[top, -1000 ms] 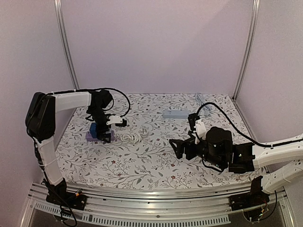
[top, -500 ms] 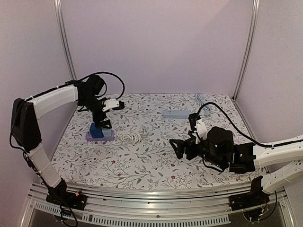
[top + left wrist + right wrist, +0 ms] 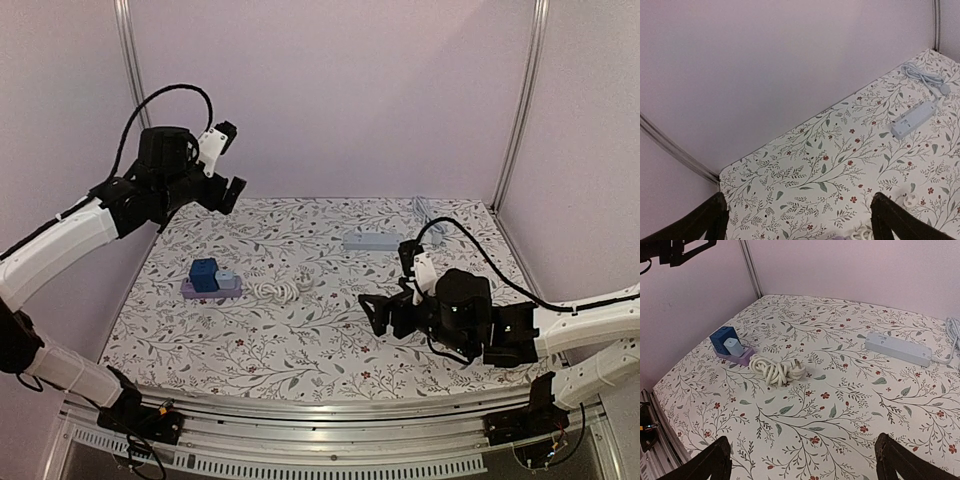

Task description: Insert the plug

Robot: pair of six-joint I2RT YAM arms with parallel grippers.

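Note:
A dark blue plug [image 3: 204, 273] [image 3: 722, 338] stands upright on a small purple socket strip [image 3: 228, 291] [image 3: 742, 357], with a pale blue piece [image 3: 733, 346] beside it. To its right a coiled white cord [image 3: 274, 289] [image 3: 769, 369] lies on the table, its white plug [image 3: 800, 369] loose. My left gripper [image 3: 228, 192] [image 3: 800, 225] is open, high above the left side of the table, holding nothing. My right gripper [image 3: 384, 316] [image 3: 802, 462] is open too, some way above the middle right of the table, well clear of the cord.
A long pale grey power strip [image 3: 371, 240] [image 3: 897, 349] [image 3: 912, 119] lies at the back, its cable [image 3: 925, 77] bundled in the back right corner. Pink walls and metal posts [image 3: 135, 95] close in the flowered table [image 3: 300, 340].
My left arm has lifted off the blue plug, leaving it on the purple strip, and swung up. The right arm has not moved.

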